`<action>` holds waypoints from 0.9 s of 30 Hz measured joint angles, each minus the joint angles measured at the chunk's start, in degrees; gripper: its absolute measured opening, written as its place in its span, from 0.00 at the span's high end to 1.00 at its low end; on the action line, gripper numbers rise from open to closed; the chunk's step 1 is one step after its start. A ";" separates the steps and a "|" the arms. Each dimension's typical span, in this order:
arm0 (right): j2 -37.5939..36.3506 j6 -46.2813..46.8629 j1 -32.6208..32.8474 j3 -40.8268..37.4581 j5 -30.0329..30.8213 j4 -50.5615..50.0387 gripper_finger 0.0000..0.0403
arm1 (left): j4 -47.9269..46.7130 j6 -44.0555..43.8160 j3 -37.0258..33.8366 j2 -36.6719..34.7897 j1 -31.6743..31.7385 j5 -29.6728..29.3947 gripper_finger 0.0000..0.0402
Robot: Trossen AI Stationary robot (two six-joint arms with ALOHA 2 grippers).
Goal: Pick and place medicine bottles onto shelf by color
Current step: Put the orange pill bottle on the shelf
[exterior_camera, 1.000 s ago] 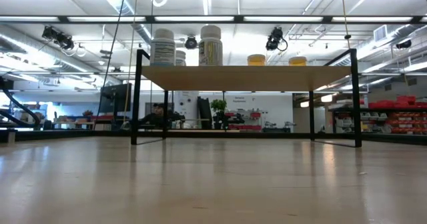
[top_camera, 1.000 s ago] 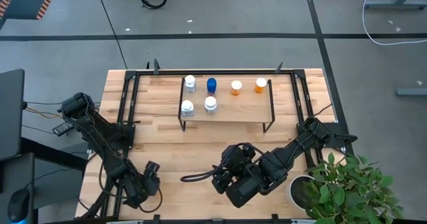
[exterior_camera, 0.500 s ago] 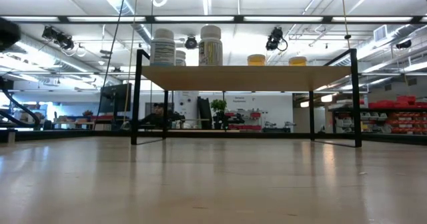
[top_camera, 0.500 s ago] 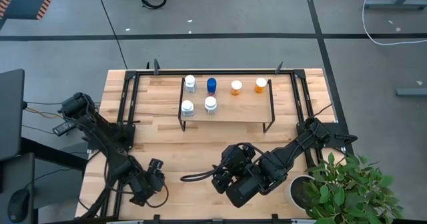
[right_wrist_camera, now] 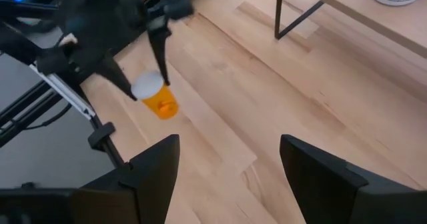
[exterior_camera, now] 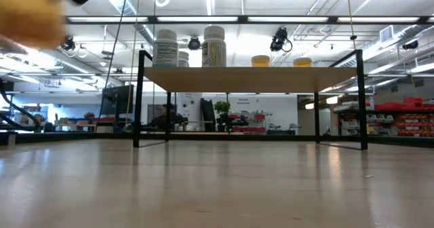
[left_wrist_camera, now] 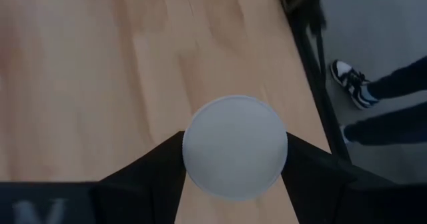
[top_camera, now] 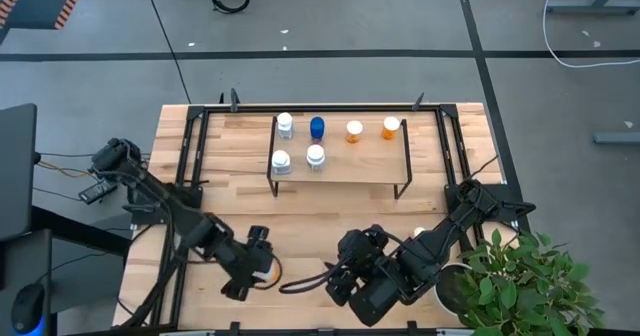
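Since a second ago, left hand [top_camera: 258, 254] has swung from the bench's [top_camera: 230, 141] seven o'clock corner toward centre, clenched on an orange medicine bottle [right_wrist_camera: 157, 99] held aloft, ready for the shelf's [top_camera: 370, 161] orange pair at one o'clock. Right hand [right_wrist_camera: 227, 167] waits released.

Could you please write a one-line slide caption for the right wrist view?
Left claw holds a white-capped orange bottle above the table.

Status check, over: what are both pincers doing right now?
Left pincer shut on an orange bottle, lifted off the table. Right pincer open, empty, waiting. Six bottles on the shelf. Path clear.
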 joint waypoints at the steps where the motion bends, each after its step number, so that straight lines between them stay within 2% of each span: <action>1: 0.00 -0.01 0.16 0.00 0.00 0.00 0.34 | -0.84 1.42 1.56 0.00 0.98 0.00 0.45; 9: 0.00 -4.43 0.18 0.00 1.57 1.38 0.34 | -6.02 10.84 14.13 0.00 7.85 0.58 0.43; 12: 0.00 -10.16 0.18 0.00 4.10 5.23 0.34 | -6.42 12.00 18.20 -0.02 9.64 1.90 0.43; 18: 0.00 -27.27 -0.62 0.02 8.46 16.01 0.34 | -6.68 11.07 24.59 -0.02 12.23 2.15 0.45; 27: 0.00 -29.37 -4.44 0.02 8.38 16.11 0.34 | -7.89 10.83 28.14 -0.04 14.64 3.33 0.42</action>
